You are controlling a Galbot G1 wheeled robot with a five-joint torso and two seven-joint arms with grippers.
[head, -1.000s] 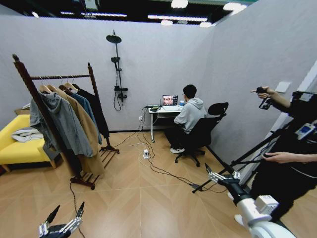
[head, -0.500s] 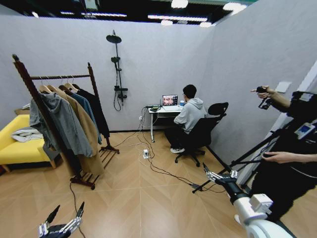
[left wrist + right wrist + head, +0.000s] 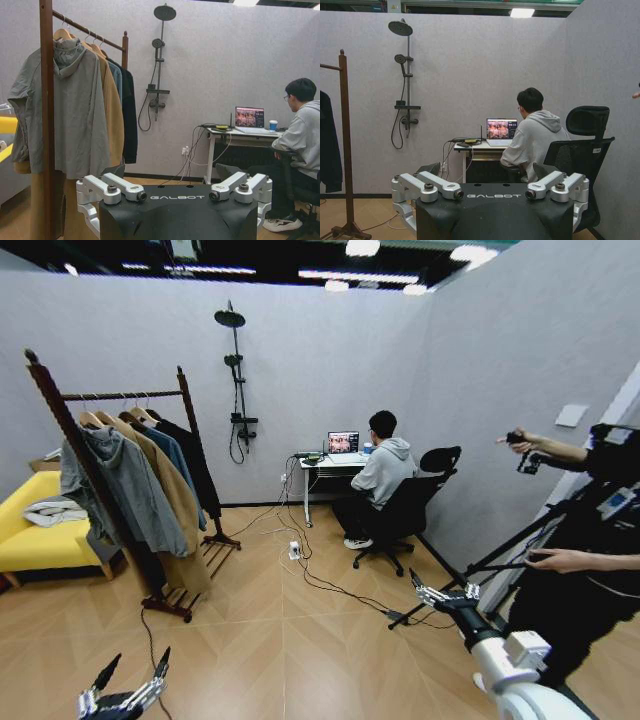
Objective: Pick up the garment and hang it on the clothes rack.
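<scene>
The garment [image 3: 197, 468], a long black coat, hangs on a hanger at the far end of the clothes rack [image 3: 122, 395], behind a teal jacket, a tan coat and a grey hoodie [image 3: 128, 490]. The left wrist view shows the garment [image 3: 130, 115] past the rack's near post [image 3: 46, 100]. In the right wrist view the garment [image 3: 329, 145] is beside the rack's far post [image 3: 345, 140]. My left gripper [image 3: 134, 668] is at about desk height, well short of the rack, open and empty. My right gripper [image 3: 441, 591] is out to the right, open and empty.
A yellow sofa [image 3: 35, 540] stands behind the rack. Cables and a power strip [image 3: 295, 550] lie on the wood floor. A person sits on an office chair [image 3: 405, 510] at a desk. A tripod [image 3: 500, 555] and a standing person are close on the right.
My right gripper has shifted slightly to the left since a second ago, then stayed still. The left gripper and the clothes have not moved.
</scene>
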